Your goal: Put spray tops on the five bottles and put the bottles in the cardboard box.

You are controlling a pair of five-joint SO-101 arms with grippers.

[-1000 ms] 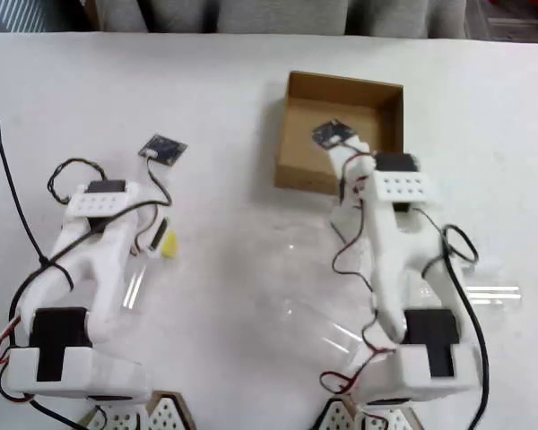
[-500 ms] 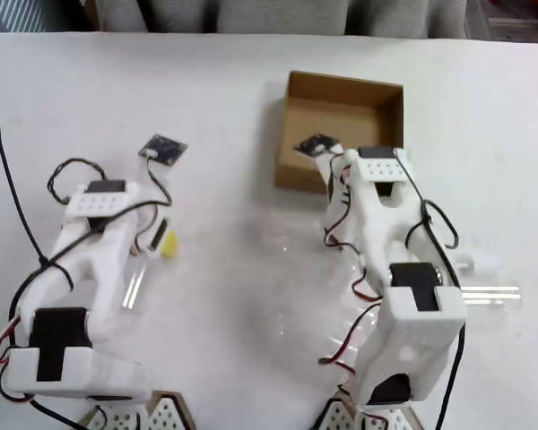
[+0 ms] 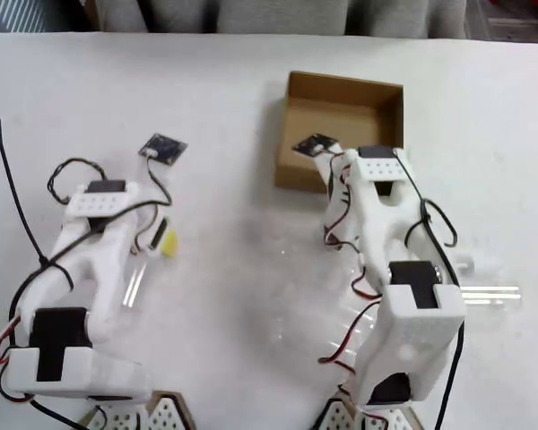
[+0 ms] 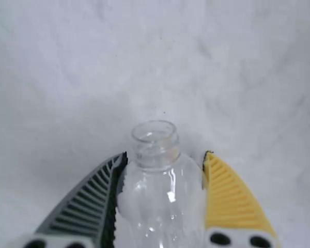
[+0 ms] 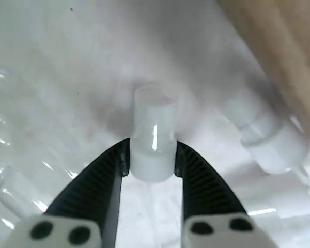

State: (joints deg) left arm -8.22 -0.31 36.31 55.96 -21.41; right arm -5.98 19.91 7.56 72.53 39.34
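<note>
Left jaws clamped on an uncapped clear bottle, neck open, over the bench. Right jaws clamped on a white spray top near the cardboard box. Recommended: align top squarely over neck, then seat it

The light was bright and even over the white table. Shadows were soft, and small glare spots shone on the clear bottle.

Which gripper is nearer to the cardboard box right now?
Right. The right gripper, closed on a spray top, sits just outside the cardboard box's near wall; the left gripper, holding an uncapped bottle, is far off to its side.
</note>
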